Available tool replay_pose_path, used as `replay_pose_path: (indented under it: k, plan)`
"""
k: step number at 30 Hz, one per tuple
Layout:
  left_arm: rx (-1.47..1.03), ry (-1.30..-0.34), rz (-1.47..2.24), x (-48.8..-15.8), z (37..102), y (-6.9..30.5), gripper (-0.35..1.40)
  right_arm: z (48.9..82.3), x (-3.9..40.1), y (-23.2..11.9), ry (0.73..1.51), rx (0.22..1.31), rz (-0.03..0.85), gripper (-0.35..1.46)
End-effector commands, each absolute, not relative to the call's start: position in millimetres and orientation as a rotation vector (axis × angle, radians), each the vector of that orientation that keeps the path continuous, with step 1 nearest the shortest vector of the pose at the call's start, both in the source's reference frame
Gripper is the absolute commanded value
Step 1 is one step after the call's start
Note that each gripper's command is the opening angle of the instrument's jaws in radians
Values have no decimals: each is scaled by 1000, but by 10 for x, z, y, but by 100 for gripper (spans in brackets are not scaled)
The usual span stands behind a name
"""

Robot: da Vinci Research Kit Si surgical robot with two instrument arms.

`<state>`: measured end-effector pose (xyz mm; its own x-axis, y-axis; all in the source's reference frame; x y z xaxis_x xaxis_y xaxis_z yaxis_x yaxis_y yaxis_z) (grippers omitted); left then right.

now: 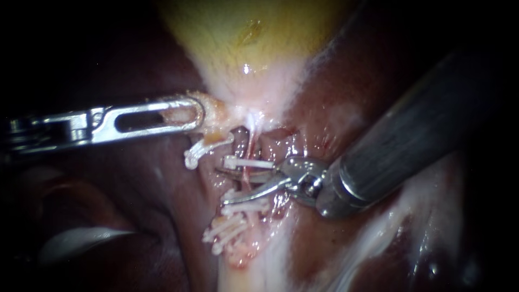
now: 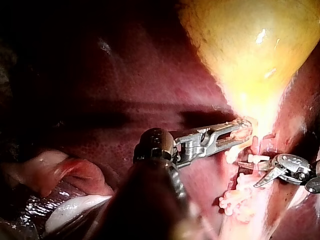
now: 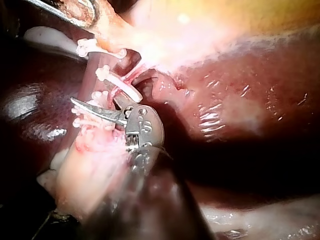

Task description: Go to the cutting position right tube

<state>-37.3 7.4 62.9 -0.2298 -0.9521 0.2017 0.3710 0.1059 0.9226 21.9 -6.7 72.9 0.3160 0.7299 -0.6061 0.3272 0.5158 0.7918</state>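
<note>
Left instrument point(image 1: 193, 114): jaws clamped on the gallbladder point(image 1: 248, 48) at its neck. Right instrument point(image 1: 221, 186): 2 curved blades apart, 1 on each side of the right tube point(image 1: 246, 177), not closed on it. The tube runs down from the neck over the liver point(image 1: 162, 216). The blades sit between 2 white clips: upper clip point(image 1: 250, 162) just above, lower clip point(image 1: 246, 206) just below.

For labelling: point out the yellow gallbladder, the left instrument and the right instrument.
Yellow gallbladder point(image 1: 238, 32): endoscope view, upper wall.
Slotted silver left instrument point(image 1: 197, 114): endoscope view, tip.
Curved-bladed right instrument point(image 1: 222, 186): endoscope view, between blade tips.
</note>
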Motion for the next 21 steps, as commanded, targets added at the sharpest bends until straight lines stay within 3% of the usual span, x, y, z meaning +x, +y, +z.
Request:
replay_pose_path:
  k: [1,7,21]
  plan:
    - [687,-1188,-1427,-372,629,74,-35,730,220,-67,1281,1044,335,129]
    - [682,-1187,-1430,-369,632,76,-35,736,231,-69,1306,1008,309,129]
    - [682,-1191,-1430,-369,633,76,-35,733,242,-60,1368,948,342,141]
